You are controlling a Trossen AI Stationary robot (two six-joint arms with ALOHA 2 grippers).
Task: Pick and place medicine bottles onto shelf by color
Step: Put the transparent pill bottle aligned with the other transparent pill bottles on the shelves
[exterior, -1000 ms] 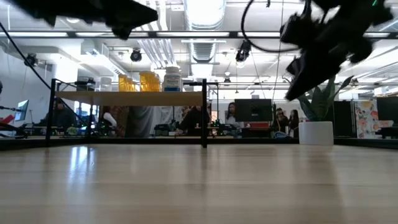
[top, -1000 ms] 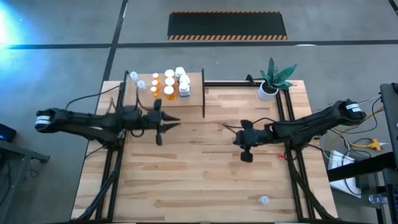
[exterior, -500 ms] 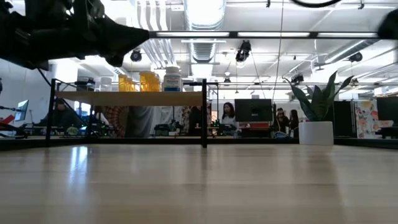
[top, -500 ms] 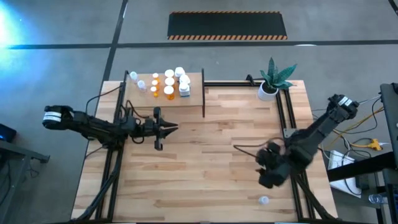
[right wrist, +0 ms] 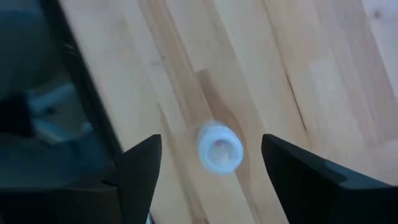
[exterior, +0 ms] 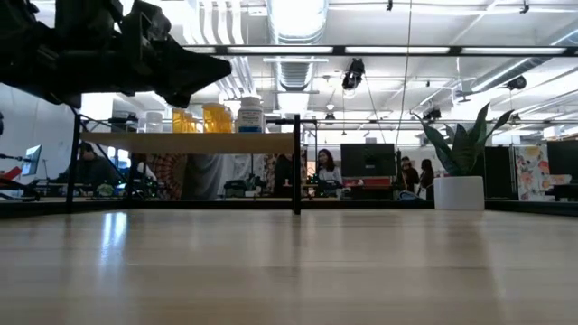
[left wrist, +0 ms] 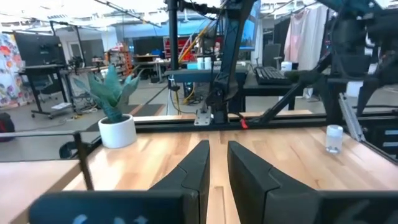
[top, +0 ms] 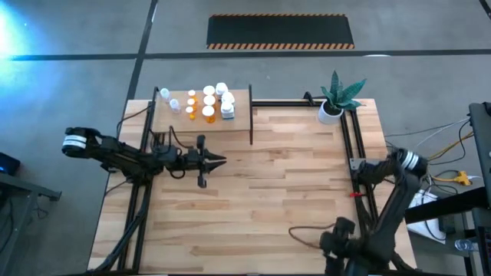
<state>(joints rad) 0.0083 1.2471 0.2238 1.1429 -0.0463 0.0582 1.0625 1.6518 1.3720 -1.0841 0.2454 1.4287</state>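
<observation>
Bottle [right wrist: 219, 147]: clear, upright on surface [right wrist: 298, 56]; prob. light, tippy, slick; grab body below cap
My right fingers [right wrist: 142, 167]: spread wide, still above it
My left gripper [left wrist: 214, 163]: nearly closed, empty

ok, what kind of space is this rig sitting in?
Most likely an open-plan robotics lab or workshop. The low view shows people seated at desks behind the table, with bare ducting and strip lights overhead. The left wrist view shows workbenches with gear, and the high view a concrete floor.
</observation>
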